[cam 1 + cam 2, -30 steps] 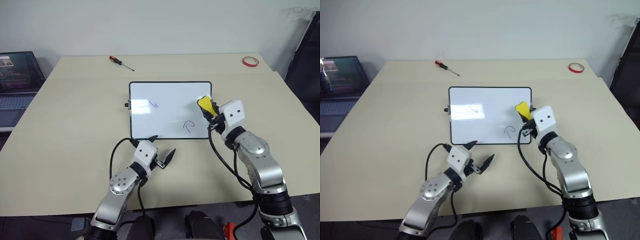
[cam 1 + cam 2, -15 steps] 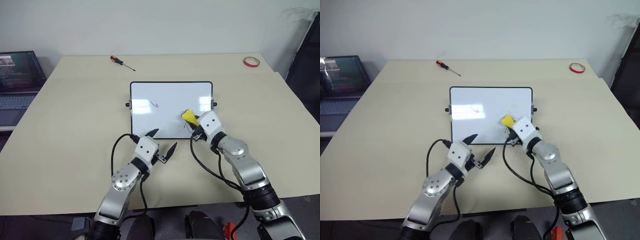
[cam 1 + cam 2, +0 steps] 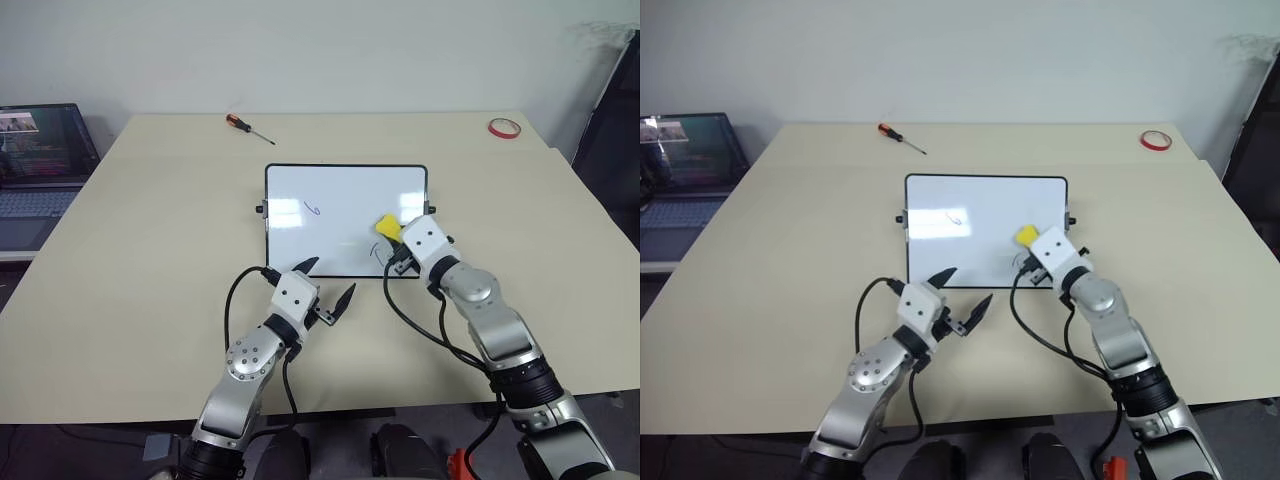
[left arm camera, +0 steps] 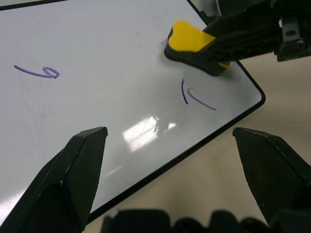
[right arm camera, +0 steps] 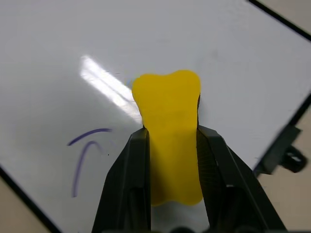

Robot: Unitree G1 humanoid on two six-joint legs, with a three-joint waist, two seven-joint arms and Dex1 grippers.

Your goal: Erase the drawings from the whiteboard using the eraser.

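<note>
Eraser (image 5: 168, 131) is clamped between the right gripper's (image 3: 399, 250) fingers and held flat on the whiteboard (image 3: 330, 200) nr its right edge — just beside a purple squiggle (image 4: 194, 96) by the near edge. Another squiggle (image 4: 39, 73) is seen on the board's left part. Left gripper (image 3: 326, 285) is spread wide, nothing held, at the board's near edge. Screwdriver (image 3: 248, 126) & red tape roll (image 3: 503, 127) are at the table's (image 3: 150, 250) far side.

My right gripper (image 3: 393, 243) clamps the yellow eraser (image 3: 387, 226) over the whiteboard (image 3: 330, 190) near its right edge, just beside a purple squiggle (image 3: 377, 252). Another squiggle (image 3: 313, 208) sits toward the board's left. My left gripper (image 3: 327, 283) hangs spread at the board's near edge. A screwdriver (image 3: 248, 126), red tape roll (image 3: 503, 127) and laptop (image 3: 40, 160) lie well apart.
</note>
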